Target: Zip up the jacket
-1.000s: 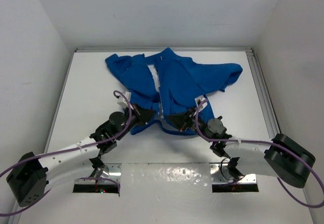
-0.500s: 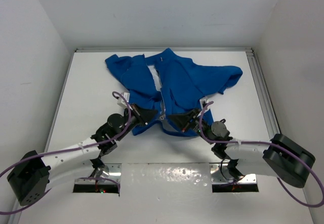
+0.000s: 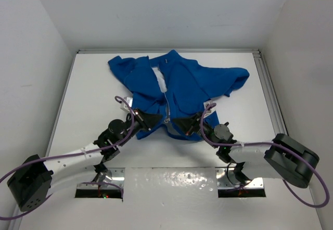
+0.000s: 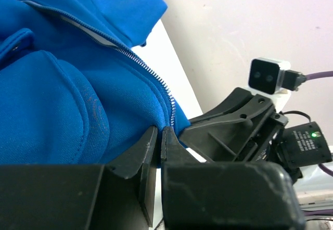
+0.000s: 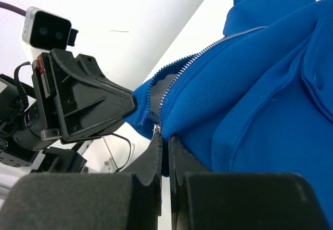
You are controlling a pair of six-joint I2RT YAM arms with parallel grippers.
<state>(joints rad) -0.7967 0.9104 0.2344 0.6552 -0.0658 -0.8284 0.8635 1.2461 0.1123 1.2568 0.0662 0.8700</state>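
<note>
Both grippers pinched on the hem at the zipper's 6 o'clock end - the run goes toward 12.

Tabletop (image 3: 93, 84) carries the jacket (image 3: 182, 81) spread flat at centre-far, collar at 12 o'clock, hem at 6 nearest the arm bases. The zipper (image 3: 167, 105) is its long axis, approx 6-to-12, and gapes w/ pale lining showing near the collar. Left gripper (image 3: 154, 119) is closed on the hem just at 9 o'clock of the zipper foot. Right gripper (image 3: 177, 124) is closed on the hem just at 3 o'clock, so the two tips are near each other, the foot between them. Right wrist view shows a small metal bit (image 5: 155, 130) at its tips - slider or pin, can't tell. Judgement: right arm looks better placed to pull toward 12 while left anchors the hem.
</note>
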